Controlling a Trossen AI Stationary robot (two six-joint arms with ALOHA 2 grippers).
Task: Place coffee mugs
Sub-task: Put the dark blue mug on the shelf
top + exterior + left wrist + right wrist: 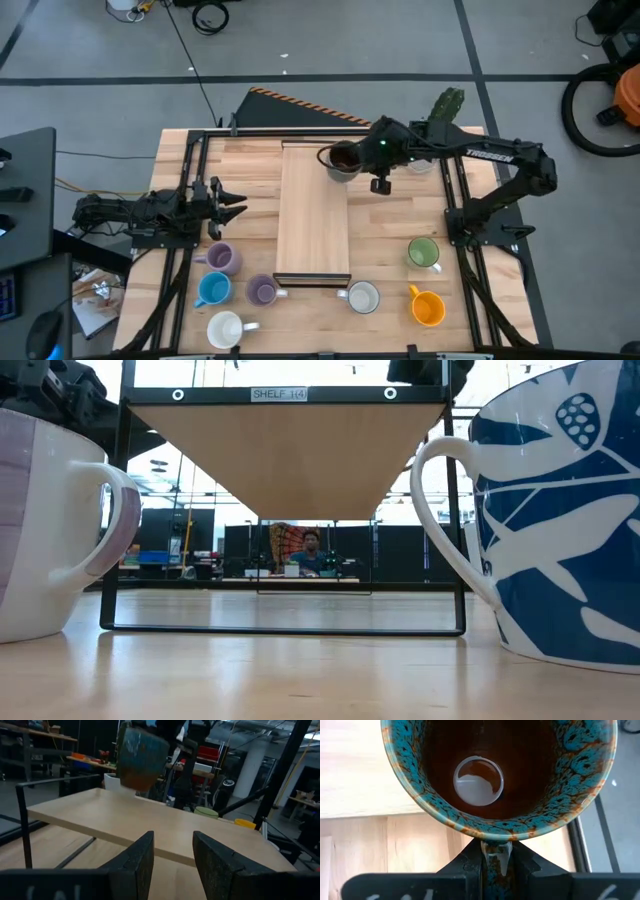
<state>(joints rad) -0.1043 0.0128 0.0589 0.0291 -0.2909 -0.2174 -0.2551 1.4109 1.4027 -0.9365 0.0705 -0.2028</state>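
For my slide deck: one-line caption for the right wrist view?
Right gripper, jaws shut on the speckled teal-blue mug, holds it above the wooden shelf.
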